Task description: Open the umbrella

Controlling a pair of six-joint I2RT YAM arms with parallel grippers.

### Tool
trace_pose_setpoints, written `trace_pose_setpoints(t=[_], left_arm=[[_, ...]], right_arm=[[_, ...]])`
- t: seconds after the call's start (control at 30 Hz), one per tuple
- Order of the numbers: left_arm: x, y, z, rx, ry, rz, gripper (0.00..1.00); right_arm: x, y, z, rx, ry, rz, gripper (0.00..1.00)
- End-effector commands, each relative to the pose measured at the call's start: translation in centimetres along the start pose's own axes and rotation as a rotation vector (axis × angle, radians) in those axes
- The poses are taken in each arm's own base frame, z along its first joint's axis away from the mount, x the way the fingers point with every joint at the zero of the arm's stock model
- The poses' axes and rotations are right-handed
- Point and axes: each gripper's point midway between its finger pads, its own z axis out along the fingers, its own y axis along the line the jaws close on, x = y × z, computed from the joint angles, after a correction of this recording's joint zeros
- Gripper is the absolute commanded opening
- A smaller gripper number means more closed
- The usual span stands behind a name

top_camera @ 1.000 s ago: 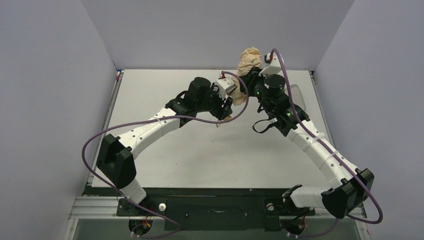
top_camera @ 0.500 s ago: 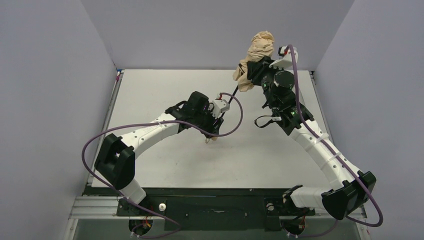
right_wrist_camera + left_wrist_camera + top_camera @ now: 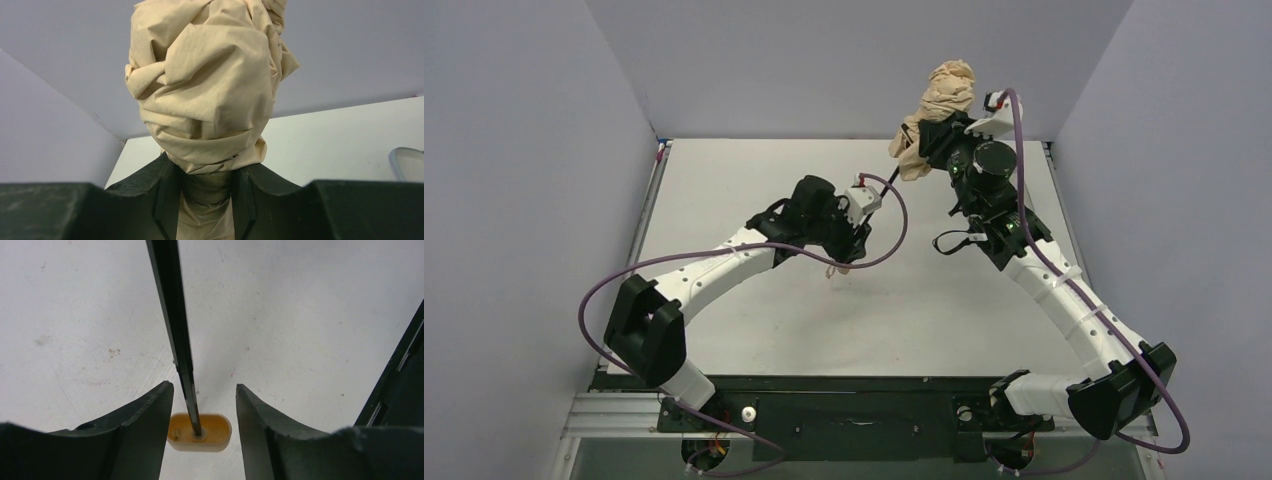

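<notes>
Aloft, right gripper clenches the bunched umbrella.
Left gripper, released, straddles its shaft above the knob.

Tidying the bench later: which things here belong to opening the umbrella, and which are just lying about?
In the job: umbrella; right hand clamping its fabric; left hand straddling its shaft.
Lying about: pale object.

left wrist: umbrella shaft runs off top edge, handle blurred, one end behind left fingers | right wrist: umbrella fabric cropped on top, base hidden between right fingers; pale object cut by frame edge
</notes>
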Motion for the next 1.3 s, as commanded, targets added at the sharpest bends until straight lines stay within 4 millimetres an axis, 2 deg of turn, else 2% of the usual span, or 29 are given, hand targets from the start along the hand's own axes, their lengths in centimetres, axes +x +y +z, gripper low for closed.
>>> trace_pose_setpoints(t=[0.0, 0.1, 0.2, 0.33, 0.37, 0.4, 0.43, 0.47, 0.5, 0.57, 0.63, 0.7, 0.77, 0.87, 0.97, 1.07, 1.17, 1.27], left_arm=[[-6.0, 1.2, -0.8, -0.041, -0.160, 0.069, 0.47], [-6.1, 1.7, -0.3, -0.058, -0.153, 0.083, 0.47], [-4.3, 2.1, 0.2, -0.067, -0.097, 0.080, 0.45], [0.6, 2.5, 0.2, -0.068, 0.009, 0.075, 0.40], [2.7, 2.4, 0.3, -0.060, 0.053, 0.076, 0.39], [3.7, 2.5, 0.0, -0.058, 0.077, 0.086, 0.38], [5.8, 2.2, 0.1, -0.048, 0.121, 0.080, 0.38], [7.0, 2.2, -0.1, -0.044, 0.153, 0.087, 0.37], [9.1, 2.0, -0.2, -0.035, 0.199, 0.079, 0.36], [11.9, 1.6, -0.6, -0.020, 0.265, 0.079, 0.34], [13.8, 1.3, -1.0, -0.012, 0.314, 0.080, 0.33], [14.5, 1.4, -1.2, -0.014, 0.332, 0.075, 0.33], [14.3, 1.5, -1.2, -0.017, 0.328, 0.076, 0.33], [12.9, 1.7, -0.9, -0.022, 0.296, 0.072, 0.33], [10.0, 1.8, -0.7, -0.023, 0.223, 0.064, 0.33], [6.2, 1.3, -0.9, 0.000, 0.101, 0.051, 0.31], [1.4, 0.9, -1.9, -0.001, -0.067, 0.060, 0.32], [-2.8, -0.1, -3.6, 0.068, -0.218, 0.041, 0.47]], right_arm=[[-4.1, 2.6, -1.4, -0.098, -0.117, 0.100, 0.00], [-3.7, 2.8, -1.4, -0.101, -0.104, 0.103, 0.00], [-4.2, 2.8, -1.4, -0.099, -0.121, 0.099, 0.00], [-6.3, 2.3, -1.0, -0.085, -0.168, 0.106, 0.00], [-7.1, 1.9, -0.8, -0.079, -0.185, 0.111, 0.00], [-7.6, 1.9, -0.8, -0.081, -0.194, 0.126, 0.00], [-8.6, 1.6, -0.6, -0.079, -0.213, 0.134, 0.00], [-9.2, 1.6, -0.5, -0.081, -0.226, 0.148, 0.00], [-10.4, 1.3, -0.5, -0.077, -0.250, 0.154, 0.00], [-12.3, 1.0, -0.5, -0.077, -0.291, 0.172, 0.00], [-13.9, 0.7, -0.5, -0.074, -0.327, 0.194, 0.00], [-14.8, 0.7, -0.5, -0.078, -0.347, 0.204, 0.00], [-14.8, 0.7, -0.5, -0.082, -0.347, 0.203, 0.00], [-13.7, 0.8, -0.2, -0.090, -0.319, 0.204, 0.00], [-12.1, 1.3, -0.1, -0.114, -0.280, 0.199, 0.00], [-9.9, 2.0, -0.1, -0.146, -0.226, 0.188, 0.00], [-8.0, 2.9, -0.1, -0.194, -0.173, 0.177, 0.00], [-6.2, 4.3, -0.5, -0.258, -0.127, 0.151, 0.00]])
